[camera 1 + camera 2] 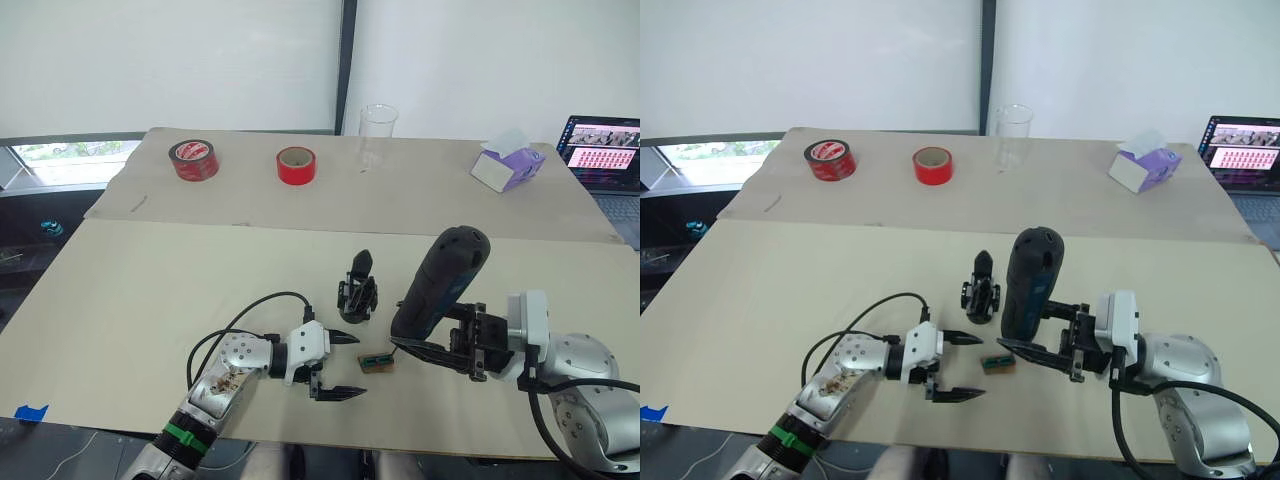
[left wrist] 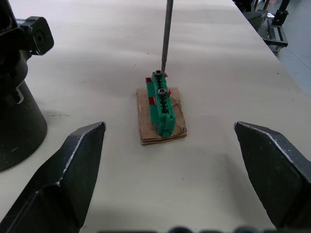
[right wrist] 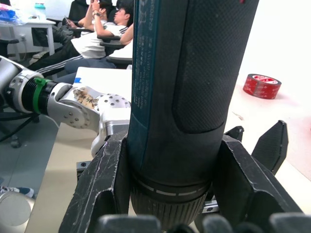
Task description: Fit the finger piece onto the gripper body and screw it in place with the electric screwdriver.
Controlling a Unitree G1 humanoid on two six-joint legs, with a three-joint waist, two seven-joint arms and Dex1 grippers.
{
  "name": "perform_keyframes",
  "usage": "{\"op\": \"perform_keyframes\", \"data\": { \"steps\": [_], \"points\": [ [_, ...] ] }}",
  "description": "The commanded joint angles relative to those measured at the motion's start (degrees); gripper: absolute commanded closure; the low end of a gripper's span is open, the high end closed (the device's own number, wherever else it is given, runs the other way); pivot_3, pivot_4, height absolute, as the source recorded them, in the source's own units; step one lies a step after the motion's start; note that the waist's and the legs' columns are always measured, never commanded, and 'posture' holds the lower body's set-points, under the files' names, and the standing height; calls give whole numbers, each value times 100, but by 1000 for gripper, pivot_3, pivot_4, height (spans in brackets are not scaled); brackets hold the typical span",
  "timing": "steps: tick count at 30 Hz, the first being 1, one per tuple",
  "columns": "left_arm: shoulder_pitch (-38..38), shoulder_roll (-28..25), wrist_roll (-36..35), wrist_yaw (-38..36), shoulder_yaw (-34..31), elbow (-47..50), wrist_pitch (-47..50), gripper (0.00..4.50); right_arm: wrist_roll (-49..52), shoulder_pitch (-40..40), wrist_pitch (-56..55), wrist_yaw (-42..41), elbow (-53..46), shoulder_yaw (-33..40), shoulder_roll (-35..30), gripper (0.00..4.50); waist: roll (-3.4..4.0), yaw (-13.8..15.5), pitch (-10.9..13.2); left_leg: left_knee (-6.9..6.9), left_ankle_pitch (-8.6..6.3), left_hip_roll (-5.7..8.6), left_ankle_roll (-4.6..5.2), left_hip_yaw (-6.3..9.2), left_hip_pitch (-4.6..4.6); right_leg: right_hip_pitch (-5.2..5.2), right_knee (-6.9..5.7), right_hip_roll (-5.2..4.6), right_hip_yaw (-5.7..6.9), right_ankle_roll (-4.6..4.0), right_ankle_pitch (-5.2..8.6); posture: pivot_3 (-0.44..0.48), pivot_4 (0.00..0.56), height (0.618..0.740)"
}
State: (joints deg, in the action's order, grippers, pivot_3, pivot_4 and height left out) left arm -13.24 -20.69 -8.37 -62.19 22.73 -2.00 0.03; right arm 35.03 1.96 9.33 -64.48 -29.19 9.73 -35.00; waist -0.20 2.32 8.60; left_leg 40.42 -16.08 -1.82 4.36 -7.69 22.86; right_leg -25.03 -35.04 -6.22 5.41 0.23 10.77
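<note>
The gripper body (image 1: 357,292) stands mid-table with a pointed black finger upright on top; I cannot tell whether that is the finger piece. My right gripper (image 1: 432,342) is shut on the electric screwdriver (image 1: 441,280), a thick black tool held nearly upright, rounded end up. Its thin bit (image 2: 166,34) comes down onto a screw at the far end of a small green-brown block (image 2: 162,109). My left gripper (image 1: 358,364) is open on the table, its fingers (image 2: 73,165) either side of that block without touching it. The body's round base (image 2: 17,121) sits just beside this gripper.
Two red tape rolls (image 1: 194,159) (image 1: 296,165), a clear cup (image 1: 378,135) and a purple tissue box (image 1: 507,165) stand along the back. A laptop (image 1: 604,150) sits at the far right. Blue tape (image 1: 30,411) marks the near left edge. People sit behind (image 3: 104,29).
</note>
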Motion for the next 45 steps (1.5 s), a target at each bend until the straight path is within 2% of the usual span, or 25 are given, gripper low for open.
{"op": "perform_keyframes", "data": {
  "steps": [1,45],
  "points": [
    [38,38,103,-16,157,-224,-28,0,177,-90,-200,21,-154,114,-12,2566,0,1,0,0,0,0,0,0,0,0,0,0,0,0,0,0,150,740],
    [50,81,132,-54,157,-485,-216,0,167,-30,-126,63,-134,138,-124,2566,6,4,-4,0,0,0,2,0,-2,2,1,-3,0,2,1,0,150,740]
  ]
}}
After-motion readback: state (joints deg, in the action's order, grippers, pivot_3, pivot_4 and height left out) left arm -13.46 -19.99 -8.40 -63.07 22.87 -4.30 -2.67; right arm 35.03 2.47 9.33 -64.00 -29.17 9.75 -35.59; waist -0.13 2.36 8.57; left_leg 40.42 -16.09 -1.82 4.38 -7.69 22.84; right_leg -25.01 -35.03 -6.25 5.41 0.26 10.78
